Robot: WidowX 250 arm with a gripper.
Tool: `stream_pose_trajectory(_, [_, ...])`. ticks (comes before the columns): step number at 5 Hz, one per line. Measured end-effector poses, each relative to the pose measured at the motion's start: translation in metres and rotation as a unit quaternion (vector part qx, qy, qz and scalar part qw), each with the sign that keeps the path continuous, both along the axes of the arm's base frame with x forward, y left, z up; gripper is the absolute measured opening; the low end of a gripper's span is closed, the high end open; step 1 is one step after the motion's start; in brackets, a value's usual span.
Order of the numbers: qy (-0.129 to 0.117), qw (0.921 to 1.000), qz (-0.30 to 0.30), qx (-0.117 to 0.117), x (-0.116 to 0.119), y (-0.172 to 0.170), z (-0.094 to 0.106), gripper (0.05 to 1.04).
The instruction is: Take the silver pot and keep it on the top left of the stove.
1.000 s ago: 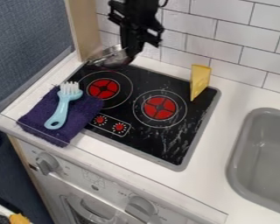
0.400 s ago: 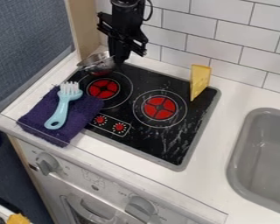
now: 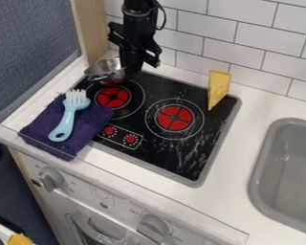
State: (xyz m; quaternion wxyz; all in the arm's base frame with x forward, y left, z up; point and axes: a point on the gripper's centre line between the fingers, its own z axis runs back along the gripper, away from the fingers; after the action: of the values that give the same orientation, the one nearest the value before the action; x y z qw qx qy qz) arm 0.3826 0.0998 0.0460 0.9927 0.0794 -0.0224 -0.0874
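Silver metal pot (image 3: 103,68), shallow, round: positioned at the far left corner of the black stove (image 3: 175,162), over the far edge of the left burner (image 3: 113,96); whether its base touches the stove cannot be told.

Black gripper (image 3: 130,71), one: hanging downward at the pot's right side, fingers pinching the pot by its right edge. Black robot arm (image 3: 141,13) above it, entering from the top, before a white tiled wall (image 3: 206,24).

Burners, two, red-centred, ringed in white; the right burner (image 3: 175,118) sits nearer than the left. Red dials (image 3: 130,139), a pair, near the stove's left near edge.

Purple towel (image 3: 92,119): spread left of the burners, partly on the white surface (image 3: 235,167), partly over the stove's left edge. Light blue brush (image 3: 67,119) with white bristles: lying on the towel, bristles toward the far side, handle toward the near side.

Yellow cheese wedge (image 3: 219,88): upright at the stove's far right corner. Grey sink (image 3: 253,177): set into the surface, right of the stove.
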Motion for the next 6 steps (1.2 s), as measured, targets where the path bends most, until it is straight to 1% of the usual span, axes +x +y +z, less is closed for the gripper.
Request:
stream_pose_trajectory(1, [0.008, 1.0000, -0.002, -0.004, 0.001, -0.001, -0.004, 0.088])
stream_pose_trajectory(2, [0.012, 0.9999, -0.003, -0.008, -0.001, -0.001, -0.006, 0.254])
stream_pose_trajectory(3, [0.014, 0.9999, -0.003, -0.007, -0.002, -0.001, -0.006, 0.531])
stream_pose_trajectory(4, [0.019, 0.9997, -0.009, -0.014, -0.004, -0.003, -0.002, 0.834])
stream_pose_trajectory(5, [-0.007, 0.9996, -0.010, -0.026, -0.004, -0.006, 0.027, 1.015])
stream_pose_trajectory(6, [-0.010, 0.9991, -0.004, -0.040, -0.017, -0.011, 0.038, 1.011])
